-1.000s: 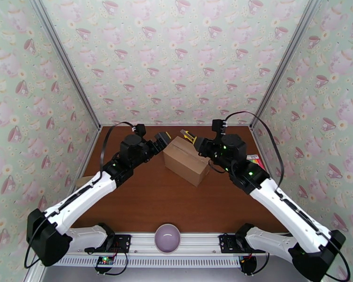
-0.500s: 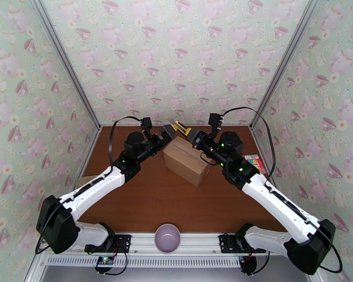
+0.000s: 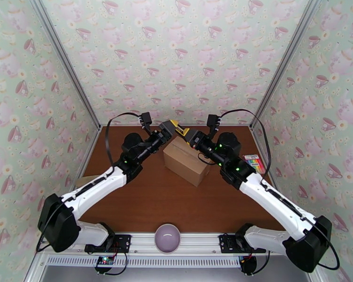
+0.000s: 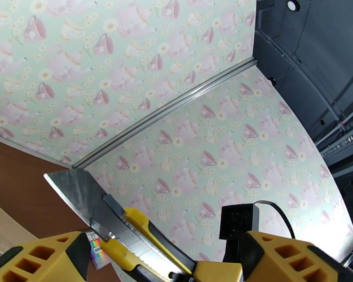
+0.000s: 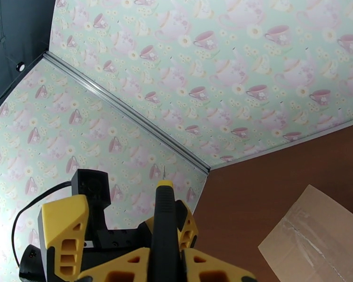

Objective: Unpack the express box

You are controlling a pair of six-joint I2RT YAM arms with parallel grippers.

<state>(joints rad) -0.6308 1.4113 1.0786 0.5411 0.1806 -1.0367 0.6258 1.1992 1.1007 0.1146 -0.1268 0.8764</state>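
The express box (image 3: 186,160) is a brown carton lying shut on the brown table, its taped seam facing up; one corner of the box (image 5: 313,231) also appears in the right wrist view. Above its far end my right gripper (image 3: 186,136) is shut on a yellow-and-black utility knife (image 3: 176,125). The knife's handle (image 5: 164,222) stands between the right gripper (image 5: 166,266) fingers. My left gripper (image 3: 165,131) meets it from the left. In the left wrist view the knife (image 4: 129,226), blade bare, passes between the wide-apart fingers of the left gripper (image 4: 160,257), which is open.
A purple bowl (image 3: 167,238) sits at the near edge between the arm bases. A colourful flat packet (image 3: 254,161) lies at the right of the table, a small tan piece (image 3: 82,180) at the left edge. Patterned walls enclose three sides.
Both grippers rose and drew together over the box's far end. The left gripper's fingers now straddle the knife that the right gripper holds, and they have narrowed slightly.
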